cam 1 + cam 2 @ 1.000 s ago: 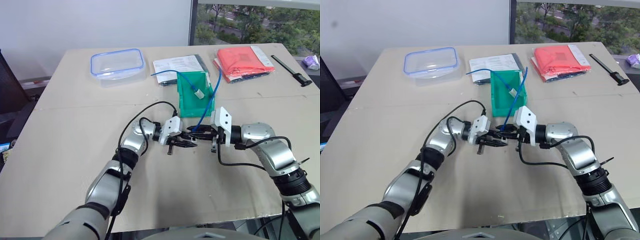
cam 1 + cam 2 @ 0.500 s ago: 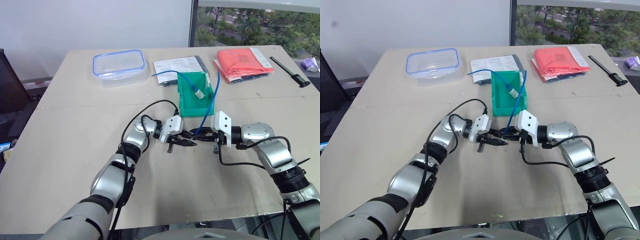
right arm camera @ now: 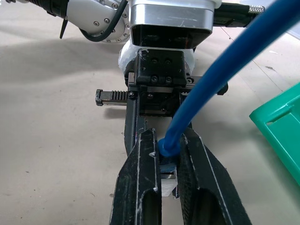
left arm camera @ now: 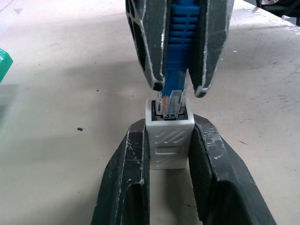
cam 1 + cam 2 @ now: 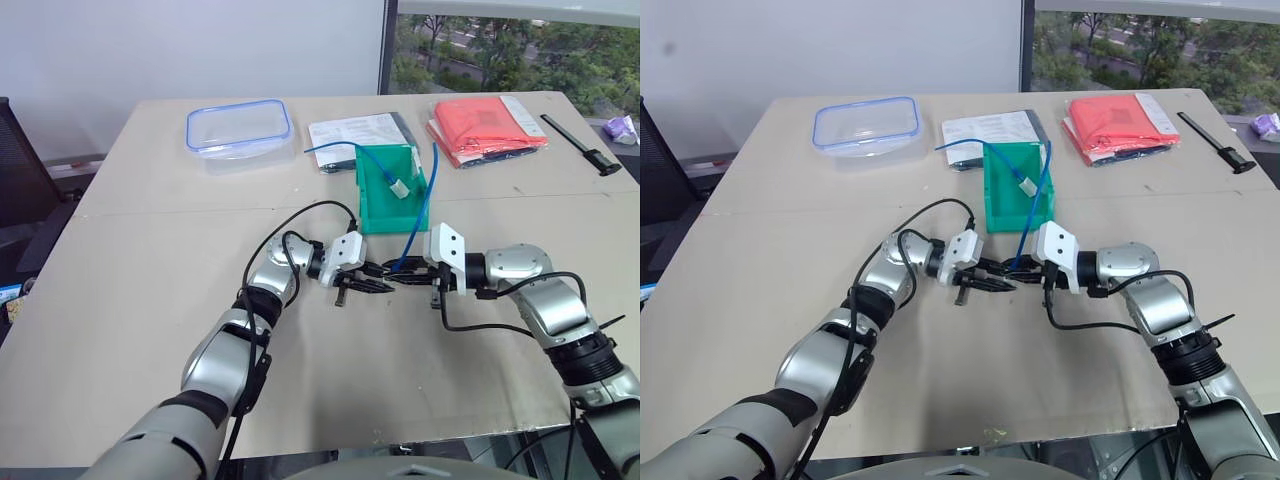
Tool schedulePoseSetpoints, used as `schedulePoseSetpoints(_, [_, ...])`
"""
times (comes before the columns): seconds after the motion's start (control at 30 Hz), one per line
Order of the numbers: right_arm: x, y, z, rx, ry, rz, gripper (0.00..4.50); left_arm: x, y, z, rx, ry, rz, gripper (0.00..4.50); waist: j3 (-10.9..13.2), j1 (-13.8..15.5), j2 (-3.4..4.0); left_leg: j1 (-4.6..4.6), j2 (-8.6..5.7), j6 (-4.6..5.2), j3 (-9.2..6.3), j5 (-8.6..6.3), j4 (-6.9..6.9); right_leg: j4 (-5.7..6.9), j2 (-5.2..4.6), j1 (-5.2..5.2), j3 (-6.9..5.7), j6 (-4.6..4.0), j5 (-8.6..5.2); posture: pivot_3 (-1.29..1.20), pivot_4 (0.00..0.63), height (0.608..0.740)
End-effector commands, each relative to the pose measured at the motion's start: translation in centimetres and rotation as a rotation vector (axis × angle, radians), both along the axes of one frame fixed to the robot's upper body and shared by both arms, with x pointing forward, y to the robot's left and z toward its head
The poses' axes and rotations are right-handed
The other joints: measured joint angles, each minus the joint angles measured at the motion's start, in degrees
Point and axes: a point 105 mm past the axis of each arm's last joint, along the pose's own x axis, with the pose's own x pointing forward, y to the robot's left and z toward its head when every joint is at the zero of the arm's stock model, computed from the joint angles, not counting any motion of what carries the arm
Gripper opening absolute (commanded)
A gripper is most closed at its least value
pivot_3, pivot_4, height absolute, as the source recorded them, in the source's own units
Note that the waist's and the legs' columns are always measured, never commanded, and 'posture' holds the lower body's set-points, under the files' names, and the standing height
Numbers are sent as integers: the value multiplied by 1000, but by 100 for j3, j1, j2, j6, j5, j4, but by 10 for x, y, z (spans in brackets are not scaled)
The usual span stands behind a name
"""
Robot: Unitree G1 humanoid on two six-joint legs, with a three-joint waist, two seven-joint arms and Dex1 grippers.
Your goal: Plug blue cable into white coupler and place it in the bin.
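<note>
My two grippers meet tip to tip in front of the green bin (image 5: 385,208). The left gripper (image 4: 169,129) is shut on the white coupler (image 4: 169,138), socket facing the other hand. The right gripper (image 3: 168,140) is shut on the blue cable (image 3: 220,79) just behind its clear plug (image 4: 171,104). The plug's tip sits in the mouth of the coupler's socket. From there the blue cable (image 5: 425,200) climbs past the bin's right side. In the head views the left gripper (image 5: 375,285) and right gripper (image 5: 398,277) hover just above the table.
A clear blue-rimmed container (image 5: 238,125) stands at the far left. Papers (image 5: 355,130) lie behind the bin, a red packet (image 5: 487,122) and a black tool (image 5: 582,142) at the far right. Black wires loop over the left wrist.
The view has shifted slightly. Both grippers keep their holds and stay tip to tip in the same spot.
</note>
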Motion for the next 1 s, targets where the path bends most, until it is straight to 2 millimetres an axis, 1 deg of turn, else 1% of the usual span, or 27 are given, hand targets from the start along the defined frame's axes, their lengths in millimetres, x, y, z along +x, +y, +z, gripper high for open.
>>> schedulePoseSetpoints(0.03, [2,0,-19,-66,13,-25,0,-13,4,-26,82,75,-29,543,-3,-3,-3,1,0,0,0,0,0,0,0,1,0,0,0,0,150,736])
schedulePoseSetpoints(0.2, [8,0,-30,-106,27,-44,0,-12,3,-26,84,73,-30,543,-10,-8,-8,11,1,0,-3,0,3,3,2,11,-2,-1,0,0,150,736])
schedulePoseSetpoints(0.33, [3,1,-42,-146,81,-24,0,-12,2,-25,82,70,-29,543,-14,-21,-11,31,3,0,-2,0,5,3,2,32,-2,-3,-1,0,150,736])
schedulePoseSetpoints(0.37, [0,1,-52,-168,119,-27,0,-11,2,-25,81,69,-27,543,-15,-21,-12,37,4,0,-2,0,5,3,2,38,-2,-5,-2,0,150,736])
schedulePoseSetpoints(0.47, [-12,-7,-92,-246,251,-44,0,-11,1,-24,80,67,-23,543,-41,-24,-33,64,6,0,0,-1,1,3,1,62,-1,-18,-9,0,150,736])
schedulePoseSetpoints(0.53, [-20,-12,-109,-280,311,-43,0,-11,1,-25,79,67,-24,543,-85,-31,-53,90,9,-1,2,-2,-10,3,0,80,-1,-24,-13,0,150,736])
schedulePoseSetpoints(0.57, [-22,-12,-113,-274,324,-43,0,-12,1,-25,78,68,-25,543,-110,-39,-59,96,11,-1,3,-2,-12,3,0,82,-1,-25,-14,0,150,736])
schedulePoseSetpoints(0.63, [-20,-7,-108,-221,296,-33,0,-13,2,-26,79,70,-27,543,-159,-54,-72,102,13,-1,2,-2,-20,3,-1,83,-1,-27,-15,0,150,736])
schedulePoseSetpoints(0.67, [-13,-1,-90,-143,270,-45,0,-13,2,-27,82,71,-29,543,-170,-67,-73,106,14,-1,3,-2,-21,3,-2,84,-1,-28,-15,0,150,736])
schedulePoseSetpoints(0.7, [-4,6,-67,-50,234,-52,0,-14,3,-28,84,74,-27,543,-171,-81,-72,107,15,-1,2,-2,-23,3,-3,84,-1,-29,-16,0,150,736])
schedulePoseSetpoints(0.77, [7,13,-25,92,167,-51,0,-13,5,-29,88,80,-15,543,-168,-102,-68,104,17,-1,2,-2,-24,3,-8,82,-2,-30,-15,0,150,736])
schedulePoseSetpoints(0.83, [11,15,-2,147,132,-42,0,-12,7,-30,91,89,-2,543,-152,-125,-49,94,15,-1,3,-2,-24,3,-33,76,0,-30,-14,0,150,736])
schedulePoseSetpoints(0.9, [13,15,17,164,86,-31,0,-12,10,-33,97,92,17,1627,-142,-133,-39,86,10,-1,5,-2,-24,3,-43,70,-1,-30,-14,0,150,736])
schedulePoseSetpoints(0.93, [14,16,24,168,70,-26,0,-12,12,-34,96,83,29,1984,-135,-135,-31,78,8,-1,7,-2,-24,3,-44,62,0,-29,-13,0,150,736])
schedulePoseSetpoints(0.97, [14,16,31,172,57,-23,0,-11,13,-34,92,67,47,2538,-131,-135,-24,73,7,-1,7,-2,-24,3,-46,57,0,-28,-13,0,150,736])
schedulePoseSetpoints(1.0, [14,17,37,178,53,-21,0,-10,15,-32,82,53,65,2947,-126,-137,-16,74,7,-1,8,-2,-24,2,-46,58,0,-28,-13,0,150,736])
